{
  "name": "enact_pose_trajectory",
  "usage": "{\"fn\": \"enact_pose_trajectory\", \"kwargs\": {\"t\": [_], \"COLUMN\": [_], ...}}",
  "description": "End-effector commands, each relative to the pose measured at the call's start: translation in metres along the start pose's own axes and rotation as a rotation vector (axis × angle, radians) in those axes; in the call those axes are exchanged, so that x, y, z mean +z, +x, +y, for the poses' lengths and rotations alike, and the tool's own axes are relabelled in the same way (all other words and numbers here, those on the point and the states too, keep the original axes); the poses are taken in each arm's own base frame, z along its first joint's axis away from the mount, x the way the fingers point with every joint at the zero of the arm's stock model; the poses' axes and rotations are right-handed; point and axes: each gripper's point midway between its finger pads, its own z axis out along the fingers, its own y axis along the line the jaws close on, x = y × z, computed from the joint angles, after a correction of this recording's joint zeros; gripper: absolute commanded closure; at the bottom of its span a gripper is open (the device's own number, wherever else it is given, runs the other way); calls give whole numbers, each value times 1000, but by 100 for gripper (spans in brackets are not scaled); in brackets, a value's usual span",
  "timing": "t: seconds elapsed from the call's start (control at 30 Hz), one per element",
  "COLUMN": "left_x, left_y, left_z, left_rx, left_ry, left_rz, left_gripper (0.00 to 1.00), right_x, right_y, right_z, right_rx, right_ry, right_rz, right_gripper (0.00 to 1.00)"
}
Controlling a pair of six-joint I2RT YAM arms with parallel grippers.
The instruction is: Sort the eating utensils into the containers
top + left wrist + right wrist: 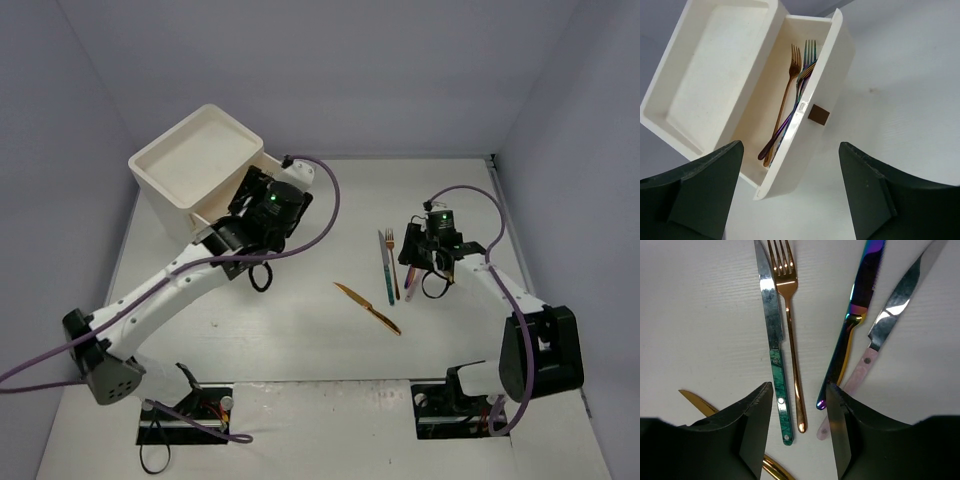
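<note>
Okay, left tool [791, 150] spread wide and empty over the open white plastic drawer [822, 75], where three slim forks [790, 85] lie lengthwise (forks get grouped there, I'd guess); right tool [799, 387] spread too, straddling the glossy gold fork [790, 330] lying flat on the matte worktop [700, 315] beside a green-handled knife [774, 340], probably lining up a pinch.

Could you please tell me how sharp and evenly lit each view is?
Top external: soft even light, utensils tiny. Left wrist: forks in the drawer sharp, left gripper's fingers dark, blurred. Right wrist: gold fork crisp, glare on the knife blades.
</note>
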Motion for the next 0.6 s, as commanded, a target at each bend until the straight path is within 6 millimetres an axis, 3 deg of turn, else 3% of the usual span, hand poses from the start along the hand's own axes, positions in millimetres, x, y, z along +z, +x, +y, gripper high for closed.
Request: {"fn": "enact_pose_trajectory", "kwargs": {"t": [0.0, 0.1, 0.4, 0.57], "left_x": [-30, -40, -95, -101], "left_y": [-2, 15, 27, 36], "left_z": [12, 23, 19, 13], "left_rx": [-256, -366, -531, -556], "left_ry": [187, 274, 480, 509], "left_rz": [-32, 0, -28, -13], "left_gripper": [25, 25, 25, 25], "right_x": [15, 31, 65, 76], "right_y": [-12, -10, -9, -7], "right_z": [9, 14, 4, 1], "right_rx": [-71, -105, -134, -140], "right_ry": [47, 66, 151, 174], "right_rz": [32, 74, 125, 144], "right_gripper": [58, 58, 65, 71]}}
